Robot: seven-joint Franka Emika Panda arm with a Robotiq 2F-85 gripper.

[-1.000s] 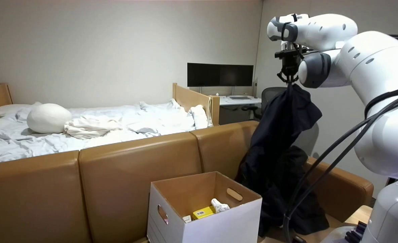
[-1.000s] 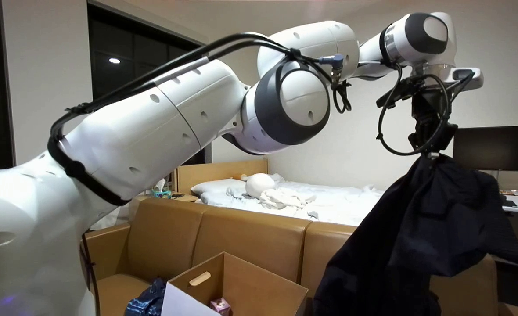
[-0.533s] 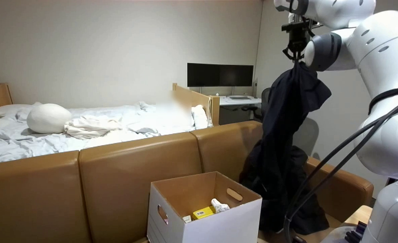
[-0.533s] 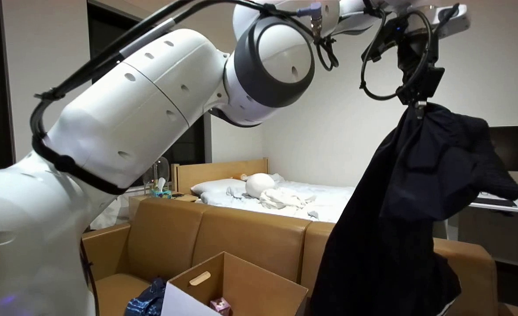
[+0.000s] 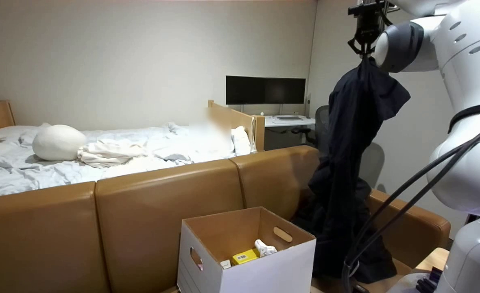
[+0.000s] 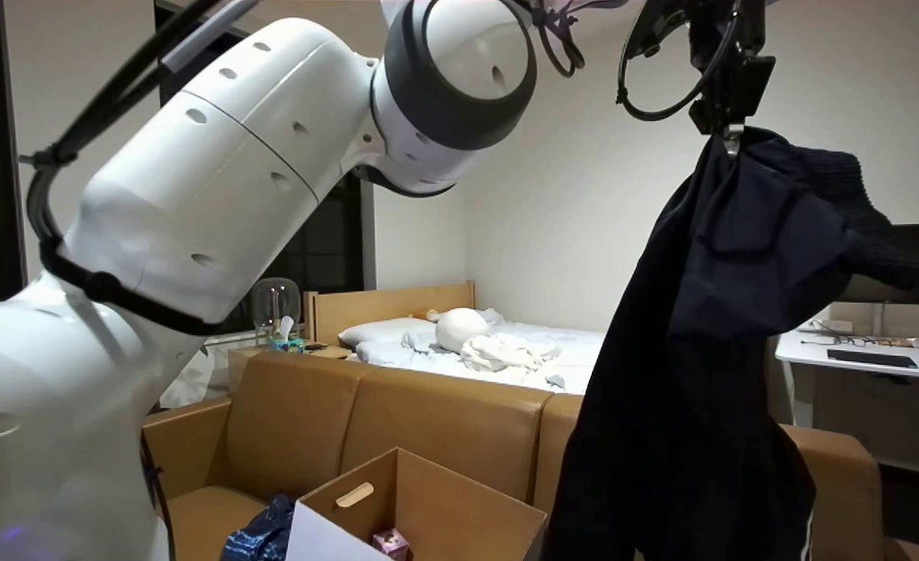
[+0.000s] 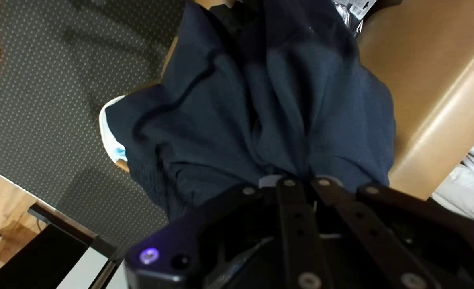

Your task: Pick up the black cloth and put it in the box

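Observation:
My gripper [image 5: 364,55] is shut on the top of the black cloth [image 5: 348,130], high above the couch. In an exterior view the gripper [image 6: 732,139] holds the dark navy-black cloth [image 6: 693,389], which hangs down in long folds. In the wrist view the fingertips [image 7: 303,180] pinch the bunched cloth [image 7: 237,120]. The white cardboard box [image 5: 268,270] stands open on the couch, beside the hanging cloth. It also shows in an exterior view [image 6: 459,506]. The cloth's lower end merges with dark fabric on the seat; I cannot tell whether it still touches there.
The box holds a yellow packet [image 5: 245,256], a white crumpled item [image 5: 265,248] and a pink packet [image 6: 391,543]. The tan couch [image 5: 166,195] has a high backrest behind the box. Blue patterned fabric [image 6: 261,534] lies beside the box. A desk [image 6: 872,354] and bed stand behind.
My gripper has risen steadily with the cloth, drifting slightly right in one exterior view and slightly left in another. More of the cloth now hangs free. The box has not moved.

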